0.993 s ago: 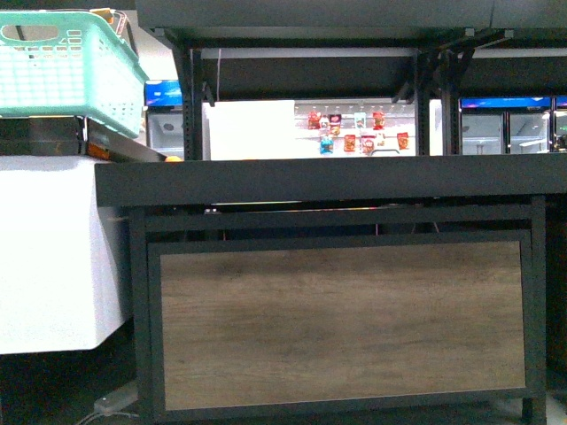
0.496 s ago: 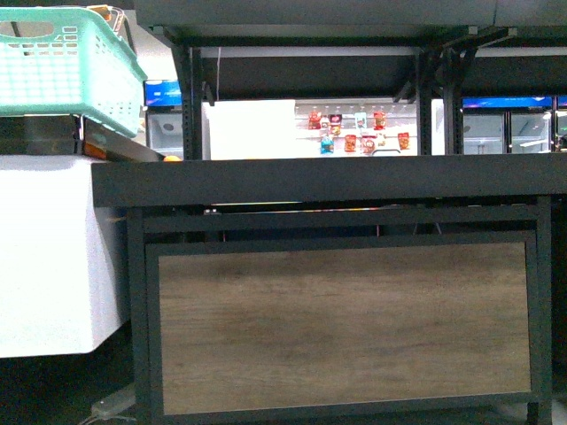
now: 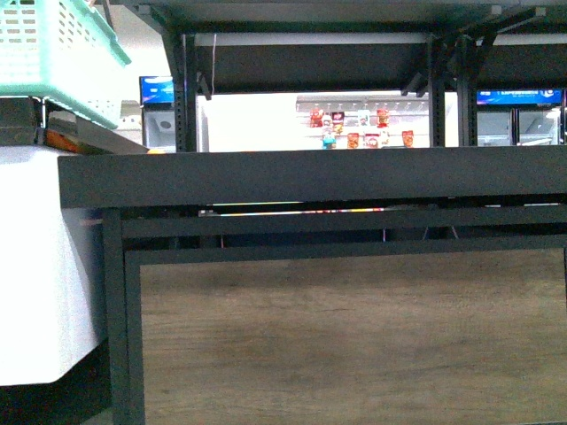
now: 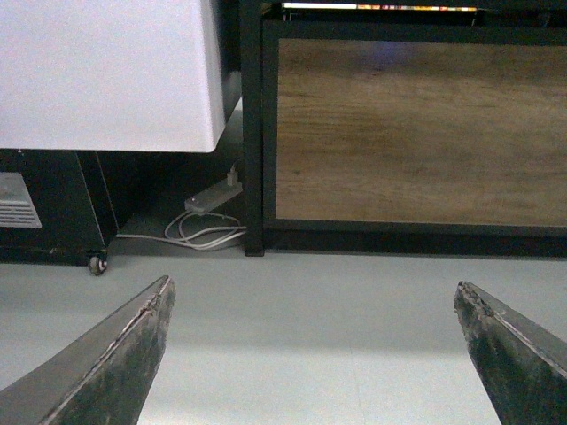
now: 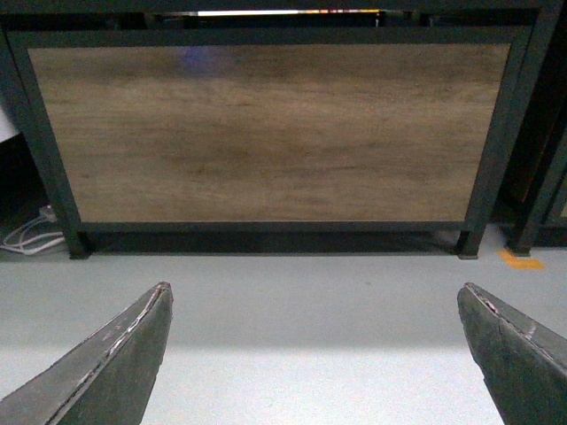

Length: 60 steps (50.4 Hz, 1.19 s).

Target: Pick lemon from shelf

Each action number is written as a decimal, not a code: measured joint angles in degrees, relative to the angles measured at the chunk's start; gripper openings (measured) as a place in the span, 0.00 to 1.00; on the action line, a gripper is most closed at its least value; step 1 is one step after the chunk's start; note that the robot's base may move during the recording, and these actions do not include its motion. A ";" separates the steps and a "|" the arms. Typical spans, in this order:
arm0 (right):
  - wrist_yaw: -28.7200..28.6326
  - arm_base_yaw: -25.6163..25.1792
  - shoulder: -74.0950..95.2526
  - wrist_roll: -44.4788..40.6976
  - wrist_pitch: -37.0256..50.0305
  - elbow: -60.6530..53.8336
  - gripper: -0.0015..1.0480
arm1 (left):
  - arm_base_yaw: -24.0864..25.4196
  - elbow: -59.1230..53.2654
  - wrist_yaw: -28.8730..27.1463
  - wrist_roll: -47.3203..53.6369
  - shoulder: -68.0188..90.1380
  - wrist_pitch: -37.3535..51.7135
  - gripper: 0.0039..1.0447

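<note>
Left end effector (image 4: pixel 310 354): jaws spread wide, nothing between them. Its two dark fingers (image 4: pixel 97 363) hang over bare grey floor (image 4: pixel 292 301). Right end effector (image 5: pixel 310 354): likewise spread wide and holding nothing, above the same floor.

Beyond the left end effector stands the left leg of the shelf (image 4: pixel 252 133), black metal frame, with the wood-grain panel (image 4: pixel 416 133) to its right. A white power strip (image 4: pixel 213 197) with a looped cable lies on the floor just left of that leg. Further left is a white cabinet (image 4: pixel 106 71) on a dark base with a small caster (image 4: pixel 96 264).

Beyond the right end effector the wood-grain panel fills the frame from leg to leg. A yellow floor mark (image 5: pixel 521 260) sits near the right leg.

Front view: neither arm shows. The front edge of the shelf's black tray (image 3: pixel 310 177) runs across mid-height, the panel below it, an upper tier overhead. The tray's top surface is hidden behind that edge, so the lemon's position cannot be told. A teal basket (image 3: pixel 53 44) sits on top at upper left, above the white cabinet. Far behind, through the shelf, are hanging snack packets (image 3: pixel 359 128) and blue-topped fridges (image 3: pixel 518 111).
</note>
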 joint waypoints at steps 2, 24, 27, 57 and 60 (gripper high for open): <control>-0.02 0.00 0.02 0.00 0.00 0.00 0.93 | 0.00 0.00 0.00 0.00 0.00 0.00 0.93; 0.00 0.00 0.02 0.00 0.00 0.00 0.93 | 0.00 0.00 0.00 0.00 -0.02 0.00 0.93; -0.04 0.00 0.00 0.00 0.00 0.00 0.93 | 0.00 0.00 0.04 0.00 0.00 0.00 0.93; -0.02 0.00 0.02 0.00 0.00 0.00 0.93 | 0.00 0.00 0.09 0.00 -0.02 0.00 0.93; -0.02 0.00 0.02 0.00 0.00 0.00 0.93 | -0.02 0.00 -0.15 0.00 -0.04 0.00 0.93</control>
